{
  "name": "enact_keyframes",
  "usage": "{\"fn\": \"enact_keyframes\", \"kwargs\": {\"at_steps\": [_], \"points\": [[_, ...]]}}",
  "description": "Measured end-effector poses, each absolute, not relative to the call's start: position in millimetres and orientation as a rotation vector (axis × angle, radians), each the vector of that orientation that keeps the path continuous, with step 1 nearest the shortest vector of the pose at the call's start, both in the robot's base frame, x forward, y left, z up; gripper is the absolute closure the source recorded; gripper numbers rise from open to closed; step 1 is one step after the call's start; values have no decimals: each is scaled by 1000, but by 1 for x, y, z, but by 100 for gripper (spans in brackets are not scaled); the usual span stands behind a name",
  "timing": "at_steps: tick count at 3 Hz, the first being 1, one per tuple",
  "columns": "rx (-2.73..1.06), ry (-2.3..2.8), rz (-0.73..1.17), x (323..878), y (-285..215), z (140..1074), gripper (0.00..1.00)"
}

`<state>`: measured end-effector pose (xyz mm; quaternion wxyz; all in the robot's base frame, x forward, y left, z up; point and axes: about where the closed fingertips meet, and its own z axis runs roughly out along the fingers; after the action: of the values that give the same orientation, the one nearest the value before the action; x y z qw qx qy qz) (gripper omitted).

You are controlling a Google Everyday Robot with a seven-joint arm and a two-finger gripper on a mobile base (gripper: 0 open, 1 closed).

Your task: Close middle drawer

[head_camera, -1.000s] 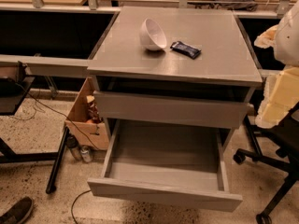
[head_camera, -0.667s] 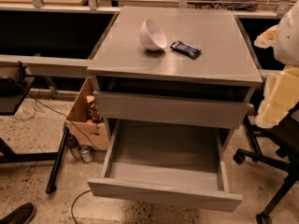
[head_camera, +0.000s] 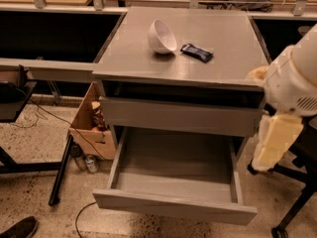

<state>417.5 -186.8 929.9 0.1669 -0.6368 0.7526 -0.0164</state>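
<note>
The grey cabinet point(head_camera: 198, 33) has its uppermost drawer front point(head_camera: 178, 117) standing slightly out. Below it the middle drawer point(head_camera: 173, 208) is pulled far out toward me; its plain flat front is nearest and the grey box inside point(head_camera: 173, 157) looks empty. The lowest drawer front is hidden beneath it. My arm point(head_camera: 297, 78), white and bulky, hangs at the cabinet's right side. Its cream-coloured gripper end point(head_camera: 272, 145) points down beside the right edge of the uppermost drawer front, above the open drawer's right corner, and touches no drawer.
A white bowl point(head_camera: 161, 36) lies tipped on the cabinet top next to a dark wrapped bar point(head_camera: 196, 52). A cardboard box point(head_camera: 91, 125) and cans point(head_camera: 85, 161) sit left of the cabinet. A black chair base point(head_camera: 292, 207) stands at the right. A shoe point(head_camera: 17, 228) is at bottom left.
My arm has moved down and left, closer to the cabinet's right side. The drawers, the bowl and the bar have not moved.
</note>
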Motion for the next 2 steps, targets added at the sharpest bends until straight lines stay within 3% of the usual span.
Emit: {"fn": "enact_keyframes", "kwargs": {"at_steps": [2], "points": [[-2038, 1961, 51, 408, -97, 804, 0]]}}
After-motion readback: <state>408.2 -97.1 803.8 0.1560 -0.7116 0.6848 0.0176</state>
